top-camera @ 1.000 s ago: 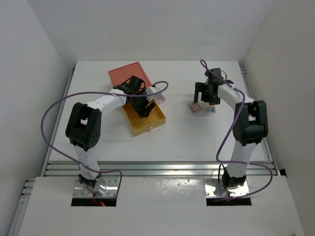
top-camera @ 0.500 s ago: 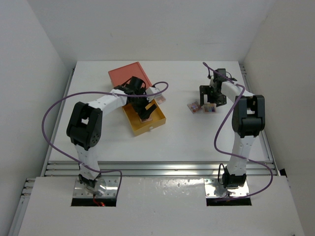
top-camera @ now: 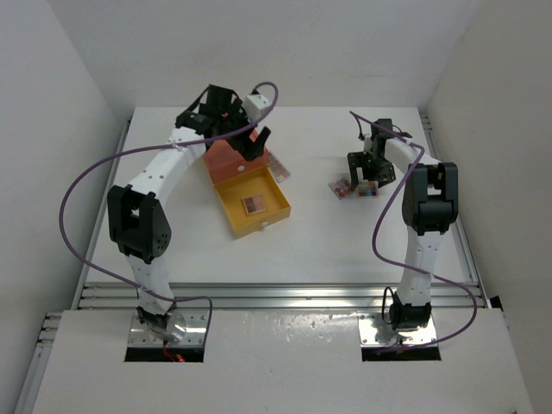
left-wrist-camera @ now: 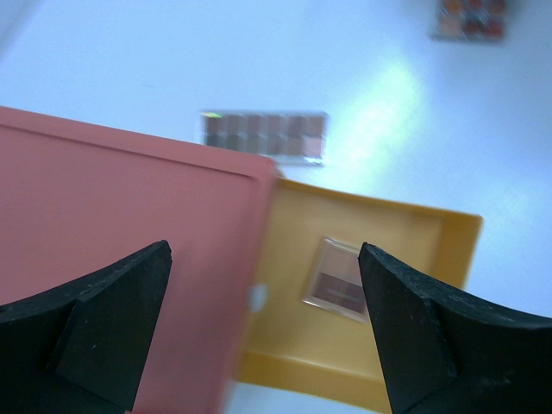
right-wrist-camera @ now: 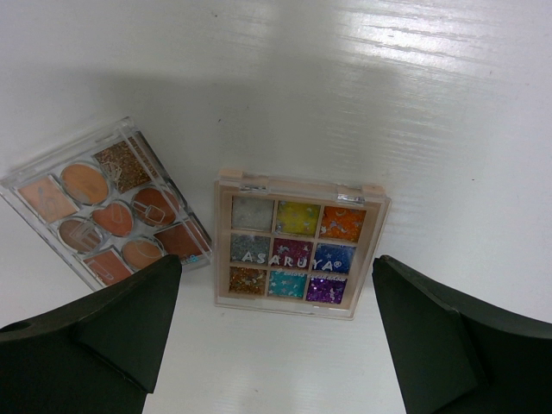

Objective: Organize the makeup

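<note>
A small brown palette point(left-wrist-camera: 339, 280) lies in the yellow drawer point(left-wrist-camera: 405, 250), also seen from the top point(top-camera: 252, 204). My left gripper point(left-wrist-camera: 267, 336) is open and empty, high above the join of the orange-red box point(left-wrist-camera: 112, 216) and the drawer; in the top view it point(top-camera: 250, 143) hangs over the box. A long brown palette point(left-wrist-camera: 265, 136) lies on the table behind the drawer. My right gripper point(right-wrist-camera: 276, 345) is open and empty just above a multicoloured palette point(right-wrist-camera: 295, 254), with an orange-tan palette point(right-wrist-camera: 108, 211) to its left. No sticks or brushes are in view.
The orange-red box point(top-camera: 226, 147) and yellow drawer point(top-camera: 259, 220) sit left of centre on the white table. The two palettes point(top-camera: 343, 187) point(top-camera: 368, 191) lie at the right, under the right gripper point(top-camera: 367, 169). White walls stand on three sides.
My left gripper has lifted out of the yellow drawer and moved back over the orange-red box, leaving the small palette in the drawer. The right gripper shifted slightly over its palettes.
</note>
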`<state>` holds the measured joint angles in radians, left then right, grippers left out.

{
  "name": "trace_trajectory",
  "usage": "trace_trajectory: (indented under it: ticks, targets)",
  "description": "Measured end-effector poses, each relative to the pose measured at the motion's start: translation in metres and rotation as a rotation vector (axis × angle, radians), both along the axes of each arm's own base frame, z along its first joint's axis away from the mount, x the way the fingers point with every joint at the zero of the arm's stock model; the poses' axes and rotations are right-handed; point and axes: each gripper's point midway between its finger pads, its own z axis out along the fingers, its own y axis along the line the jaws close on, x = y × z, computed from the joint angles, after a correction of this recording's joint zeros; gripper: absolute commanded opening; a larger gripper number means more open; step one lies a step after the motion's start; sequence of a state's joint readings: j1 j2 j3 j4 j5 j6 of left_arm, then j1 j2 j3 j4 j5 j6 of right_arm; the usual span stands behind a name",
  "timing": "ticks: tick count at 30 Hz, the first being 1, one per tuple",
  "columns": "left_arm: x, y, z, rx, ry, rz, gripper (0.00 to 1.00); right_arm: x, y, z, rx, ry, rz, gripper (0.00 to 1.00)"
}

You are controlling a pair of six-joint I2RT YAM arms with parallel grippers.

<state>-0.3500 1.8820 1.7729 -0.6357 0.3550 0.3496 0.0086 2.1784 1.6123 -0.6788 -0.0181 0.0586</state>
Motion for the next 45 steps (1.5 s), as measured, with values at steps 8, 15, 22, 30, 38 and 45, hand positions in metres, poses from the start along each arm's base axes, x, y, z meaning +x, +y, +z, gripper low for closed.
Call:
trace_trajectory:
  ticks: [8,15,22,30,38,45]
  targets:
    - [0.057,0.049,0.045,-0.036,-0.119,0.155,0.96,-0.004,-0.003,-0.001,0.001,-0.003,0.001,0.78]
    - [0.061,0.061,0.02,-0.013,-0.059,0.181,0.96,-0.022,-0.017,-0.007,0.08,0.037,-0.04,0.91]
    - [0.061,0.059,0.019,-0.019,-0.056,0.174,0.96,-0.035,-0.022,-0.007,0.074,0.053,-0.042,0.91]
    - [0.065,0.072,0.018,-0.019,-0.054,0.198,0.96,-0.027,-0.02,-0.01,0.012,0.054,0.041,0.91]
    - [0.078,0.104,-0.007,0.025,-0.027,0.278,0.96,-0.015,-0.011,-0.012,-0.029,0.037,0.121,0.44]
    - [0.08,0.116,-0.029,0.06,-0.02,0.314,0.97,-0.015,-0.008,-0.01,-0.02,0.009,0.117,0.11]
